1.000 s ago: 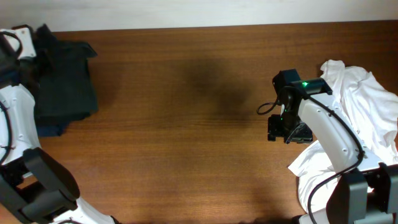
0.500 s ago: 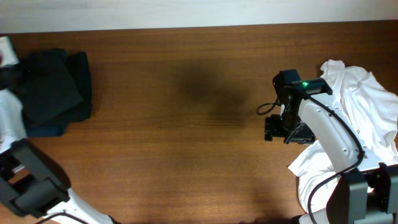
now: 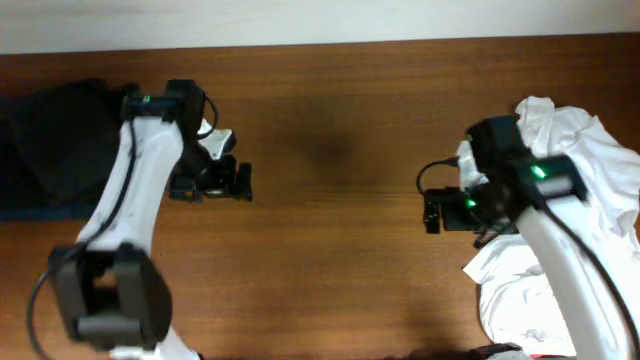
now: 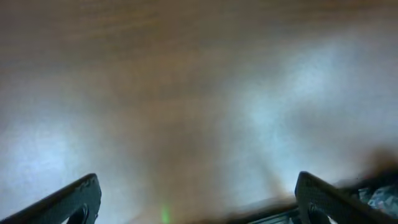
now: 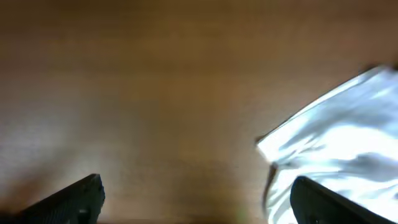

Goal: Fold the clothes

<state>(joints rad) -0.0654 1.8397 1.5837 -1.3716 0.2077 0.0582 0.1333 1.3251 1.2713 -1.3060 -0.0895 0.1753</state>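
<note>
A dark navy garment (image 3: 55, 150) lies folded at the table's far left. At the right edge is a crumpled pile of white clothes (image 3: 575, 160), whose edge shows blurred in the right wrist view as white cloth (image 5: 339, 140). My left gripper (image 3: 238, 182) hovers over bare wood to the right of the dark garment, open and empty; its fingertips (image 4: 81, 196) stand wide apart. My right gripper (image 3: 432, 213) is just left of the white pile, also open with nothing between its fingers (image 5: 326, 199).
The brown wooden table (image 3: 330, 230) stretches between the two arms. A pale wall strip (image 3: 320, 20) runs along the table's far edge. Both wrist views are motion-blurred.
The left arm has left the dark garment at the far left and swung right over bare wood, jaws now open. The right jaws have widened, and that arm shifted slightly.
</note>
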